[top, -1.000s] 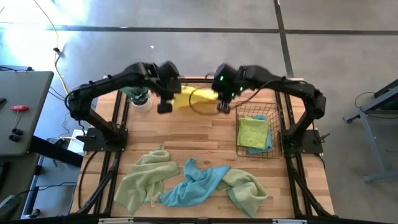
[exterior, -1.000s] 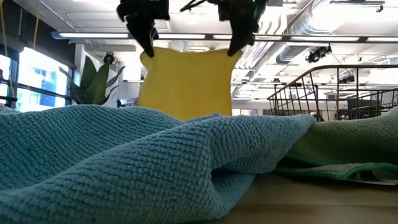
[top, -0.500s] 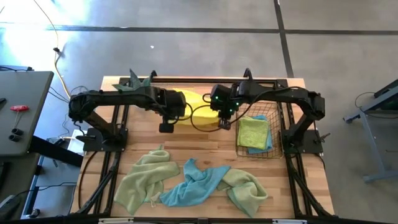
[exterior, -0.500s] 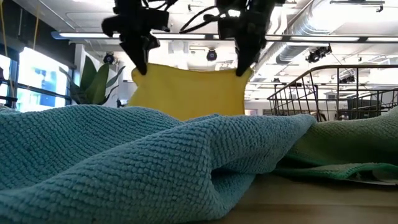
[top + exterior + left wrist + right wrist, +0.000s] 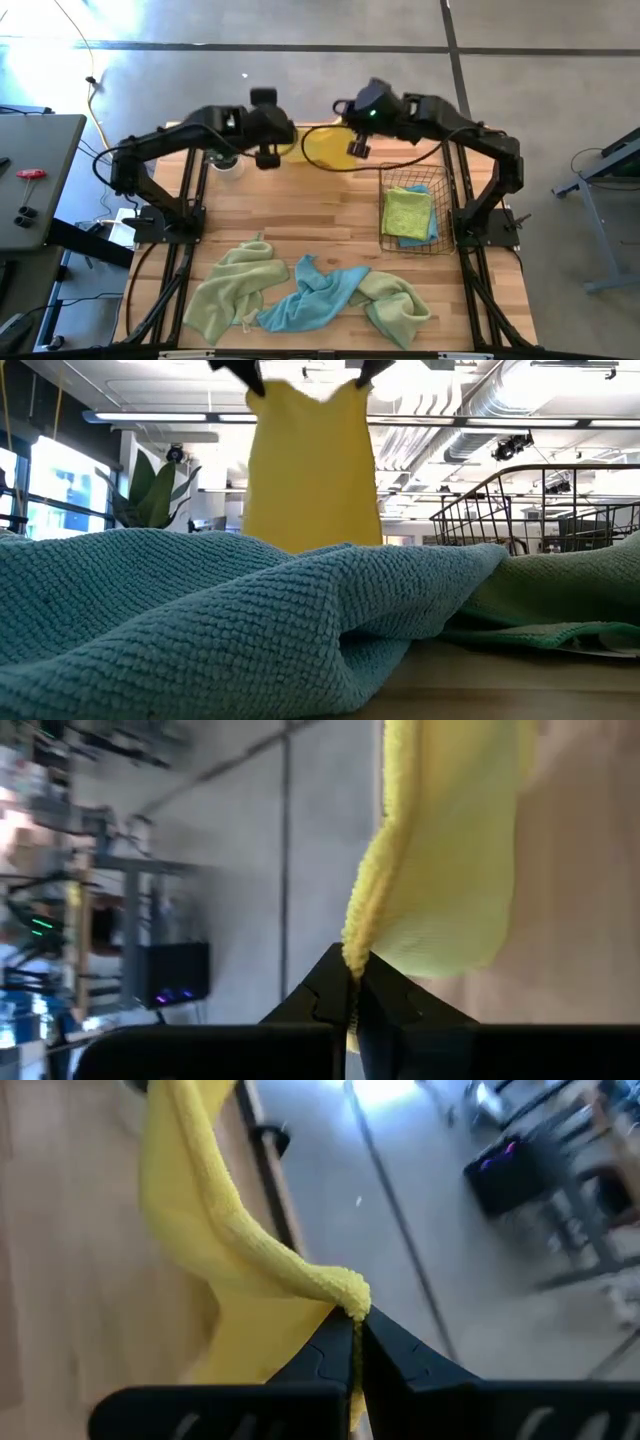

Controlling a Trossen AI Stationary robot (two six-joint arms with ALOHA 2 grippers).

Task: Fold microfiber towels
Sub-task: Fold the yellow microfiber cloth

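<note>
A yellow towel (image 5: 312,465) hangs in the air over the table's far middle, held at its two upper corners. My left gripper (image 5: 267,160) is shut on its left corner and my right gripper (image 5: 356,148) is shut on its right corner. A pale green towel (image 5: 232,288), a light blue towel (image 5: 312,295) and another green towel (image 5: 398,305) lie crumpled on the table's near half. A green towel over a blue one (image 5: 408,212) lies in the copper wire basket (image 5: 412,188). My left gripper pinches the yellow towel's upper corner (image 5: 354,952) between its two fingertips, at the hem. The towel hangs below, its top edge sagging a little toward the other gripper. My right gripper pinches the other upper corner (image 5: 348,1294) between its two fingertips. The towel hangs slack below it.
A potted plant (image 5: 150,495) stands at the table's far left. The wire basket stands at the right, beside the right arm's base. The crumpled towels cover the near half; bare wood (image 5: 310,210) lies between them and the hanging towel.
Both grippers dipped with the yellow towel and spread apart, then rose again toward the far edge and came closer together. The towel now hangs higher and narrower, its top edge sagging between the two held corners.
</note>
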